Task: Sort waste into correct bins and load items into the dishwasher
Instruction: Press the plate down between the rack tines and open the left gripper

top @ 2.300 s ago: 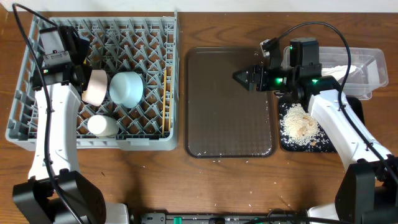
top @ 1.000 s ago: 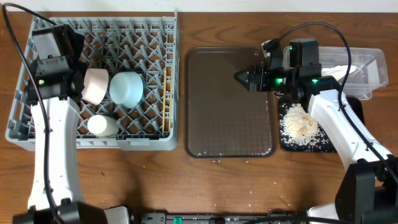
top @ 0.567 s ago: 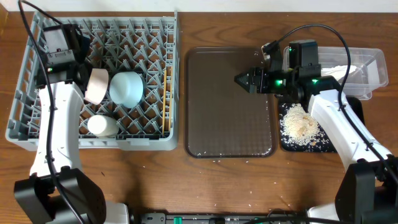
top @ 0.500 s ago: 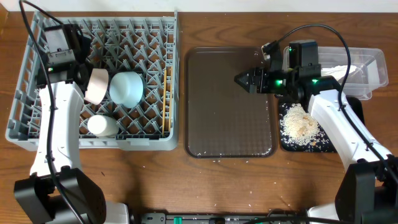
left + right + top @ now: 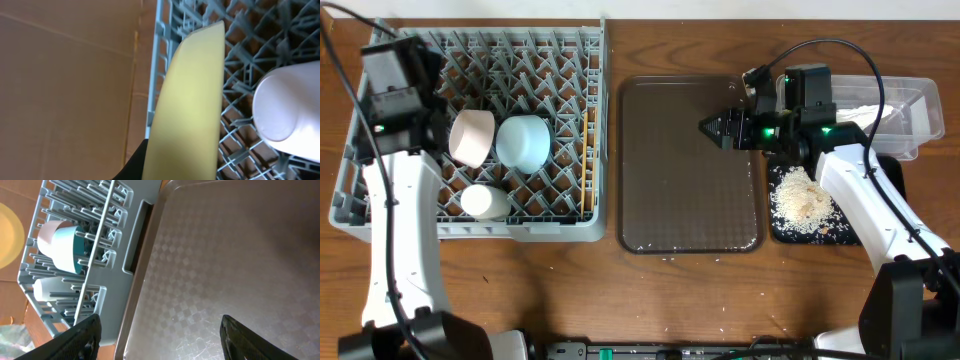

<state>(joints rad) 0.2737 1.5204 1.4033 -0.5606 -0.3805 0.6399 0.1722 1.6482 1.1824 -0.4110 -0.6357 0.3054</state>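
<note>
My left gripper (image 5: 392, 98) is over the back left of the grey dish rack (image 5: 550, 60). In the left wrist view it is shut (image 5: 175, 170) on the round yellow plate (image 5: 192, 100), held edge-on by the rack's left wall (image 5: 156, 60). The white bowl (image 5: 470, 137), light blue bowl (image 5: 525, 142) and small white cup (image 5: 483, 202) lie in the rack. The chopsticks (image 5: 587, 165) lie along its right side. My right gripper (image 5: 708, 127) is open and empty over the brown tray (image 5: 690, 200). Rice crumbs (image 5: 802, 198) lie in the black tray (image 5: 778, 232). White paper (image 5: 855, 112) lies in the clear tub (image 5: 920, 95). The wrapper is out of view.
The right wrist view shows the brown tray (image 5: 225, 255), the rack's side (image 5: 125, 275), the blue bowl (image 5: 70, 252) and the plate (image 5: 9, 235) far off. Stray crumbs (image 5: 670, 262) dot the table in front of the tray.
My left arm has shifted a little to the left and back with the plate, uncovering more of the white bowl. The right arm has not moved.
</note>
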